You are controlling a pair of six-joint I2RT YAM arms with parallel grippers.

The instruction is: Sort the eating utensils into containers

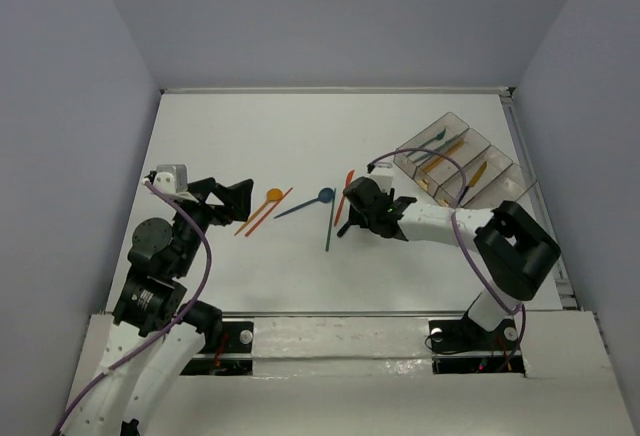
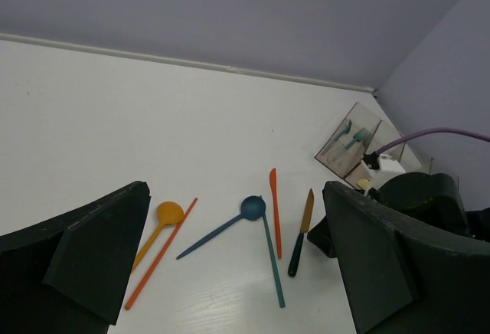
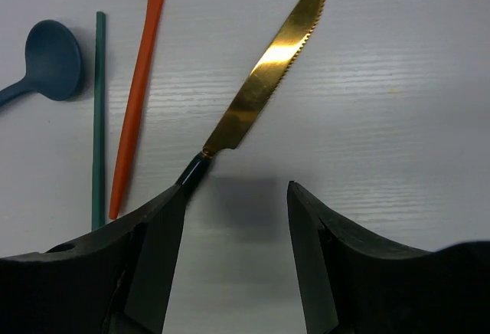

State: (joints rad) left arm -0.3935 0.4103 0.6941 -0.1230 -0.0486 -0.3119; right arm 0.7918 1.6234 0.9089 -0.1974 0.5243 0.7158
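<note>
At handle end of gold knife (image 3: pixel 264 89): right end effector (image 3: pixel 236 192), spread, holding nothing. Knife flat on bench (image 3: pixel 398 81), long axis angling away, handle off-centre by one jaw. Left end effector (image 2: pixel 237 250) released, farther off.

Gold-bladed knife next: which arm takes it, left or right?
Right. The right gripper hangs open at the dark handle of the gold-bladed knife, and the clear tray is on its side. The left gripper, also open, sits by the orange spoon, farther off.
</note>
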